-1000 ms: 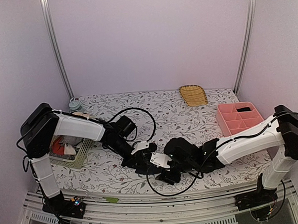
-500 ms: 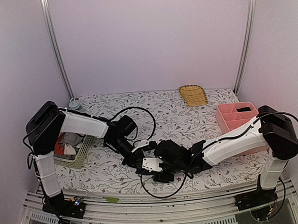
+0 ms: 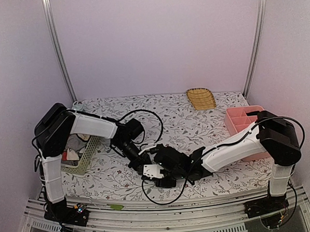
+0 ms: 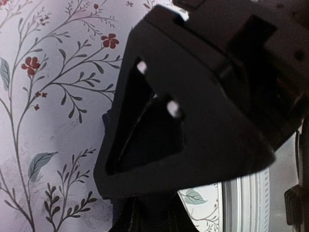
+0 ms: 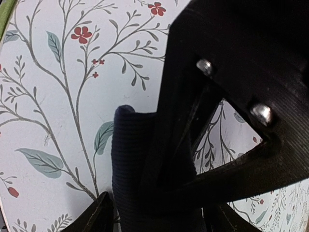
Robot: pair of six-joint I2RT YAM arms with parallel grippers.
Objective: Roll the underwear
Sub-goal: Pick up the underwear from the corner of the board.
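Note:
The black underwear (image 5: 130,164) is a dark ribbed roll lying on the flowered tablecloth. It also shows at the bottom of the left wrist view (image 4: 152,217). In the top view both grippers hide it. My right gripper (image 5: 159,220) has a finger on each side of the roll and is closing on it. My left gripper (image 4: 152,224) is shut on the same cloth. The two grippers meet near the table's front middle, the left gripper (image 3: 142,161) just left of the right gripper (image 3: 158,173). Each wrist view is largely filled by the other gripper's black body.
A green basket (image 3: 81,156) with other clothes stands at the left. A pink divided box (image 3: 244,123) stands at the right and a wicker tray (image 3: 201,98) at the back. A black cable (image 3: 156,127) loops behind the grippers. The metal front rail (image 3: 165,219) is close.
The right arm has reached further left, bringing its gripper up against the left gripper. The left arm's shoulder and elbow have shifted right and up.

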